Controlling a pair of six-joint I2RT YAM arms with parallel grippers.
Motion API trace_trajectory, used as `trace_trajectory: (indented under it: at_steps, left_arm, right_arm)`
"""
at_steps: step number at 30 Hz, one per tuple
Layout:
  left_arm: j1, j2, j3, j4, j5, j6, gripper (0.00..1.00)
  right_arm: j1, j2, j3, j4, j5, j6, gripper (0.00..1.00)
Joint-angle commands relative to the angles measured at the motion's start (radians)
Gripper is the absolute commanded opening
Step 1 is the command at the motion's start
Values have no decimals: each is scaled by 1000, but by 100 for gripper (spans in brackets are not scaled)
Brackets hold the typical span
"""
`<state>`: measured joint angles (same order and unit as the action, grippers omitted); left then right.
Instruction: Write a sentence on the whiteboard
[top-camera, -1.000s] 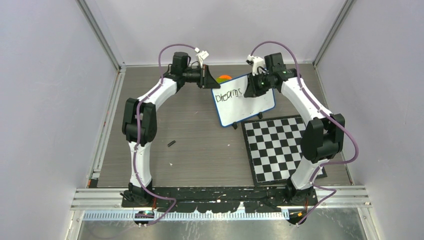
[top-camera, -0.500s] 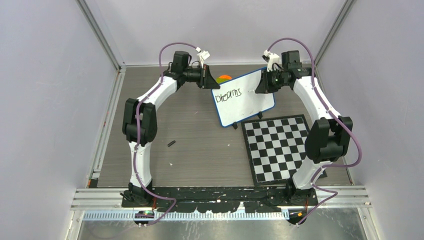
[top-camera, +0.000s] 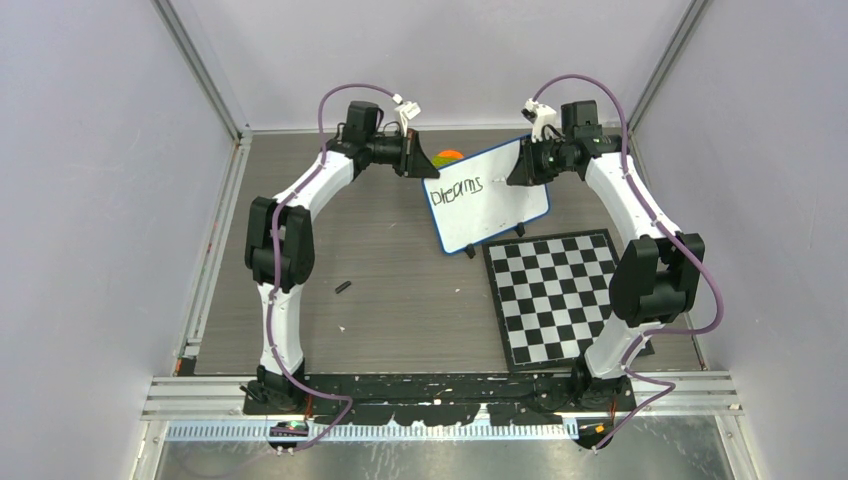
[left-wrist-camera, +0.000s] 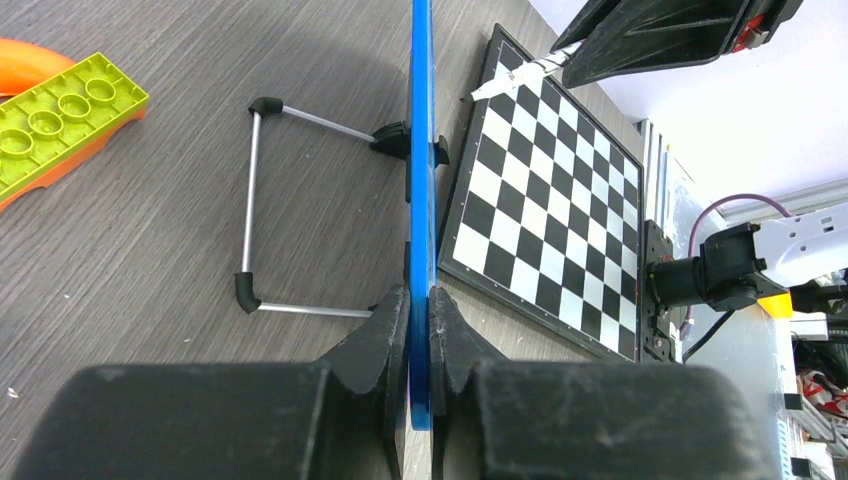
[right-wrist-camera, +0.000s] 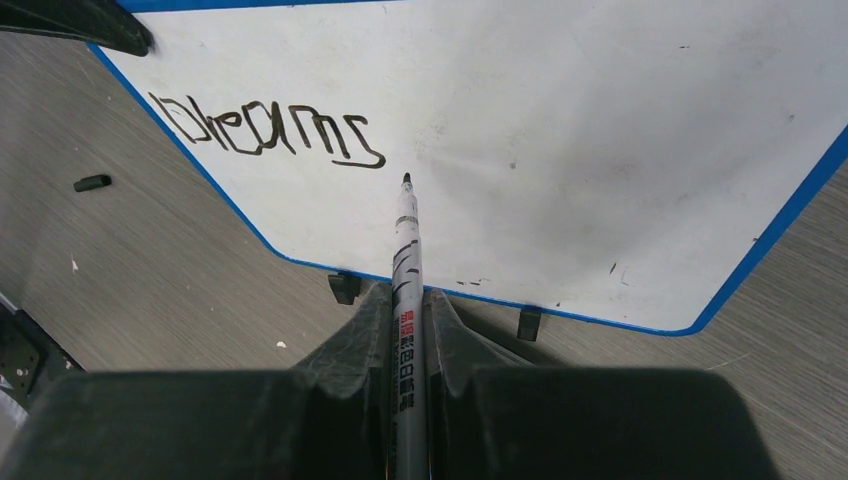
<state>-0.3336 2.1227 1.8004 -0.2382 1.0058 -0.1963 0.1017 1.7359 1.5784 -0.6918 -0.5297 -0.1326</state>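
White blue-rimmed rectangular whiteboard (top-camera: 490, 205) stands far-centre on wood table (top-camera: 400, 260), black "Dreams" lettering (right-wrist-camera: 265, 130) top-left; blank room right & below. L gripper (left-wrist-camera: 420, 300) pinches its left edge; R gripper (right-wrist-camera: 405, 300) clamps grey marker (right-wrist-camera: 405, 240), tip by last letter. Black-white checkered board (top-camera: 560, 295) just near-right.

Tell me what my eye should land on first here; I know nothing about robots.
A blue-rimmed whiteboard stands propped far back in the middle, with "Dreams" handwritten in black near its left end. The left gripper pinches the board's edge, while the right gripper aims a marker at the board just right of that word. A checkered board lies nearer the arms, on the right.
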Motion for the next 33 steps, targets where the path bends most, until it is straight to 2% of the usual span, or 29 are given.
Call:
trace_trajectory:
  at_steps: [1,12,24,33]
  left_arm:
    - [-30,38,14,-126,22,44,0]
    - [-35,47,22,-130,27,43,0]
    - [-46,48,24,-127,30,44,0]
    - [-51,46,24,-127,26,47,0]
  right_arm:
    - [3,-27,8,38,-26,-5,0]
    - [1,-2,35,61,-54,19,0]
    - [2,8,35,94,63,39,0]
    - [3,38,48,115,65,62,0]
